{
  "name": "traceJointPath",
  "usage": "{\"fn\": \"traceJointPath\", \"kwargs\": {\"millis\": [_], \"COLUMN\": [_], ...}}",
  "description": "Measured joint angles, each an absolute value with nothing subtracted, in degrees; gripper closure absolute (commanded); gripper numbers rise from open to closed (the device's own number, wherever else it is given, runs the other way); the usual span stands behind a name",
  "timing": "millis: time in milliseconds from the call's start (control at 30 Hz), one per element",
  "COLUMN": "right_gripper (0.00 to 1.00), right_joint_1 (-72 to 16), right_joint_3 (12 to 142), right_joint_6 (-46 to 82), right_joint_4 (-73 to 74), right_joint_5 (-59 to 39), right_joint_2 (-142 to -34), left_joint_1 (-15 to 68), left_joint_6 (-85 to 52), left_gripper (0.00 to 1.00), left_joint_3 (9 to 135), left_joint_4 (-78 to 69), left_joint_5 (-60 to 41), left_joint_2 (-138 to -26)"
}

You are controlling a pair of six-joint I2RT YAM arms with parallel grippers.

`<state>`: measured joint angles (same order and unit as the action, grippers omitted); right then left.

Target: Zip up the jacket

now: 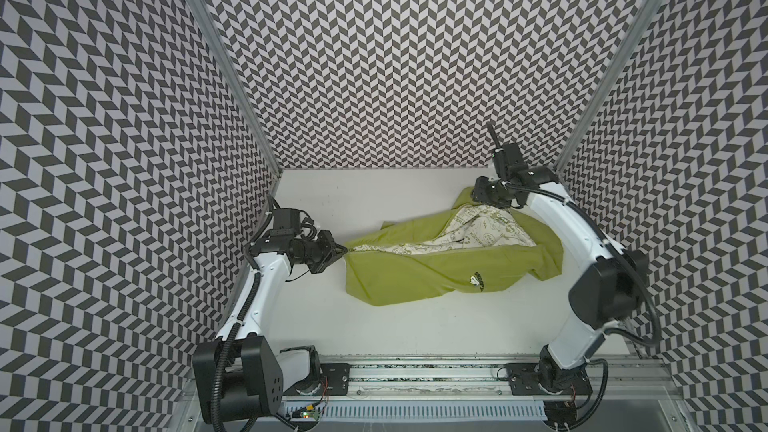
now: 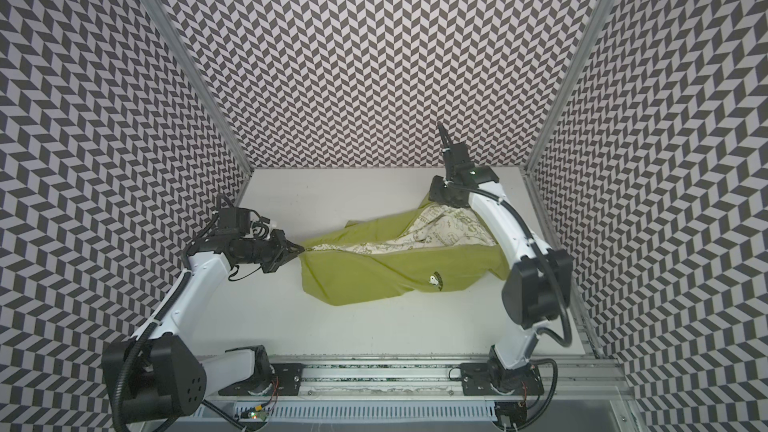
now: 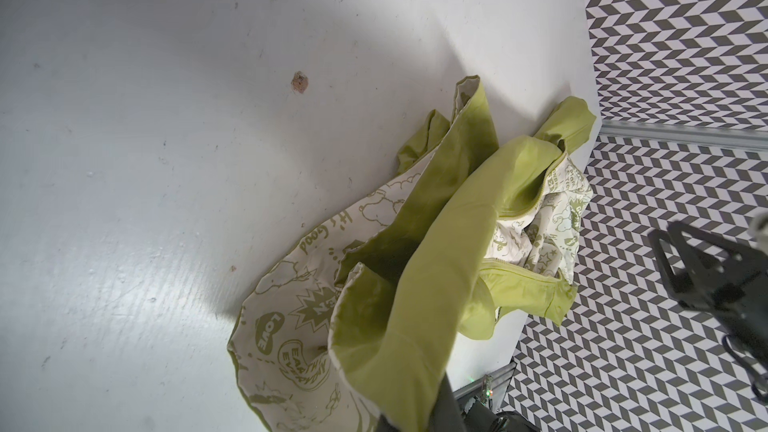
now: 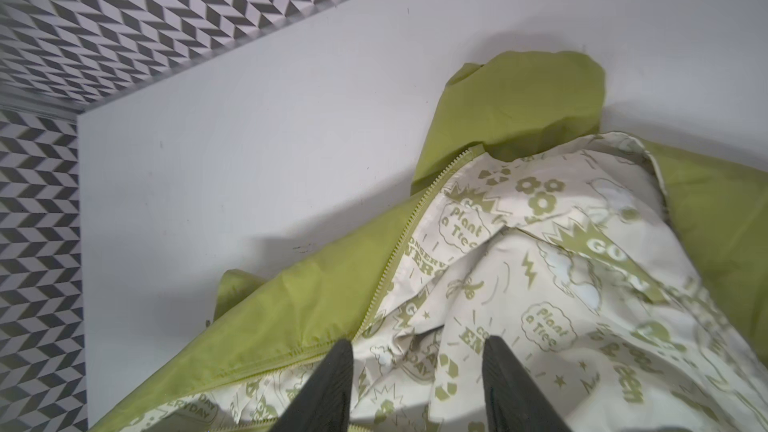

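Limp, light, slippery jacket (image 1: 415, 276). My left gripper (image 1: 343, 249) is clenched on its bottom end. Right gripper (image 4: 415, 367) hangs released; I'd pinch the zipper teeth (image 4: 415, 218) just beside it.

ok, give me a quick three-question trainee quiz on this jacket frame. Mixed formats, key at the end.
1. True or false: the jacket is fully zipped.
2. Which jaws are shut on the jacket's fabric? A) left B) right C) both
3. Fill in: the right jaws stand open over the jacket's white printed ____.

Key:
1. False: the front gapes open and the inside shows.
2. A: the left jaws pinch the jacket's end in both top views.
3. lining
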<state>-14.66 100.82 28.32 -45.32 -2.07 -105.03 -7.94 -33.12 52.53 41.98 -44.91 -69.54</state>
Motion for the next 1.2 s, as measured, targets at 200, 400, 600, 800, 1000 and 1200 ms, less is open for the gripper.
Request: {"fn": "traceJointPath", "kwargs": {"millis": [200,400,600,800,1000,1200], "right_gripper": [0.47,0.39,0.39,0.49,0.62,0.8], "right_joint_1": [-16.56,-16.29,-15.42,-14.39,-13.5,-13.21], "right_joint_3": [109.6,113.43,114.08,112.92,109.78,107.33], "right_joint_6": [28.56,30.3,32.64,36.1,39.0,40.1], "right_joint_4": [-44.14,-43.33,-45.36,-44.88,-43.05,-41.39], "right_joint_5": [1.58,3.01,3.42,3.31,2.74,2.33], "right_joint_2": [-118.37,-125.91,-130.82,-131.66,-131.66,-131.52], "left_joint_1": [-7.81,-7.81,-7.81,-7.81,-7.81,-7.81], "left_joint_6": [-33.15,-33.1,-33.15,-33.26,-33.3,-33.3], "left_gripper": [1.0,1.0,1.0,1.0,1.0,1.0], "left_joint_3": [50.85,50.59,49.63,49.1,49.1,49.1], "left_joint_4": [41.69,41.63,41.5,41.1,41.1,41.1], "left_joint_5": [-45.78,-46.13,-46.17,-46.17,-46.17,-46.17], "left_joint_2": [-69.54,-69.54,-69.54,-69.54,-69.54,-69.54]}}
